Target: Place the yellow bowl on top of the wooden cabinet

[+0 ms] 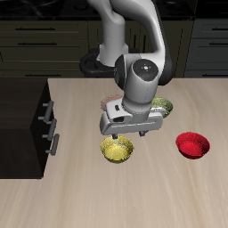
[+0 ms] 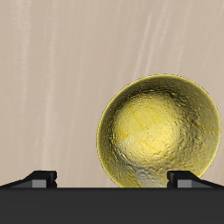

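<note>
The yellow bowl (image 1: 117,150) sits upright on the table, shiny and mottled inside; in the wrist view the yellow bowl (image 2: 159,133) fills much of the frame. My gripper (image 1: 125,135) hangs just above the bowl's back rim, open, with nothing between its fingers. In the wrist view the gripper (image 2: 112,179) shows both fingertips (image 2: 40,178) spread wide, one beyond the bowl's rim and one over the bowl. The wooden cabinet (image 1: 22,125) stands at the table's side, dark, with three silver-handled drawer fronts facing the bowl.
An olive-green bowl (image 1: 162,108) sits just behind the gripper, partly hidden by the arm. A red bowl (image 1: 191,144) lies farther from the cabinet. Dark kitchen cabinets run along the back.
</note>
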You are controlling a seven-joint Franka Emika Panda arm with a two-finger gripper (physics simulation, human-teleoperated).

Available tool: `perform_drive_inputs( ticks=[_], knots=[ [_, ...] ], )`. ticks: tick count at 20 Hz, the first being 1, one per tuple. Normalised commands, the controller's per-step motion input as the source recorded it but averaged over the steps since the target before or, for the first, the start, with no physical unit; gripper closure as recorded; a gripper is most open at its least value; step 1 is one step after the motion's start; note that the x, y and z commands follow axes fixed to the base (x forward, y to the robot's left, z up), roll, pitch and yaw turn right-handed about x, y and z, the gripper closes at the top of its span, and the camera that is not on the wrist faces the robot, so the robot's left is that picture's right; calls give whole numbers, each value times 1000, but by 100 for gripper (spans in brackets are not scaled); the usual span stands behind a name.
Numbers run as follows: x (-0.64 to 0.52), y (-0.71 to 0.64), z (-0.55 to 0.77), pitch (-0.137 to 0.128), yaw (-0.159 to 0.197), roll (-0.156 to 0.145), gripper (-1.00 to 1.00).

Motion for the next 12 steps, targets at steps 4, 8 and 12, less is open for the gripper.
perform_drive_inputs(
  ticks=[4, 8, 12],
  knots=[
    [-20, 1, -123, 12, 3, 2, -100],
    [2, 15, -213, 29, 4, -2, -100],
    [20, -78, -208, 33, -19, -11, -100]
  ],
)
